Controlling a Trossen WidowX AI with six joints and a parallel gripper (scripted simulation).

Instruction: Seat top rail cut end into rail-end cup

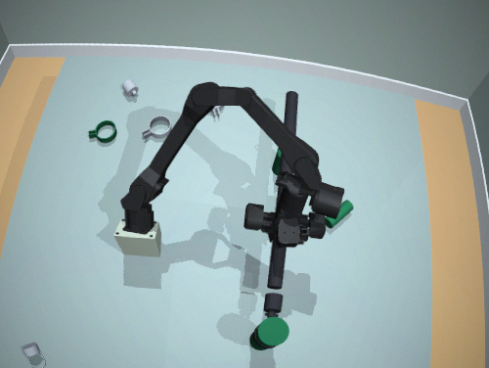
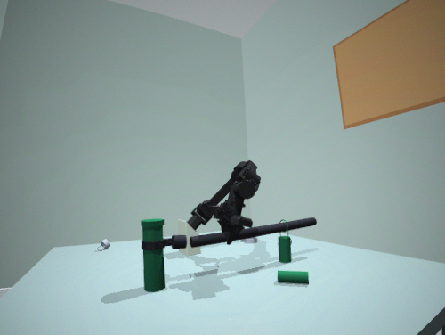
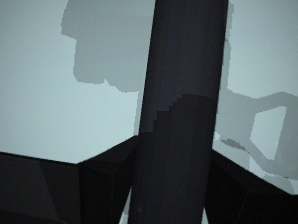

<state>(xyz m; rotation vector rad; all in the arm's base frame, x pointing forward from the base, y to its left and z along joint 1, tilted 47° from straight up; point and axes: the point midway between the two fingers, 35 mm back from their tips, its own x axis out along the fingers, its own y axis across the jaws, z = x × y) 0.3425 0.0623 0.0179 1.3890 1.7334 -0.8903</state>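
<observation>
The dark rail (image 1: 277, 264) (image 2: 271, 229) (image 3: 185, 60) is held in the air, its far end tilted up, and passes through the thin loop on the short green post (image 1: 277, 162) (image 2: 285, 250). My gripper (image 2: 230, 237) (image 3: 168, 146) is shut on the rail between loop and cut end; its body hides the fingertips in the top view. The black rail-end cup (image 1: 274, 302) (image 2: 179, 241) points at the cut end, with a small gap between them. The cup hangs on the brace band (image 2: 152, 245), on the upper part of the big green post (image 2: 153, 269), below its cap (image 1: 273, 332) (image 2: 152, 222).
A green cylinder (image 1: 339, 213) (image 2: 293, 277) lies on its side near the short post. A green ring clamp (image 1: 106, 131), a grey ring clamp (image 1: 159, 126) and a small grey fitting (image 1: 130, 88) lie at the back left. Another grey fitting (image 1: 31, 349) lies at the front left.
</observation>
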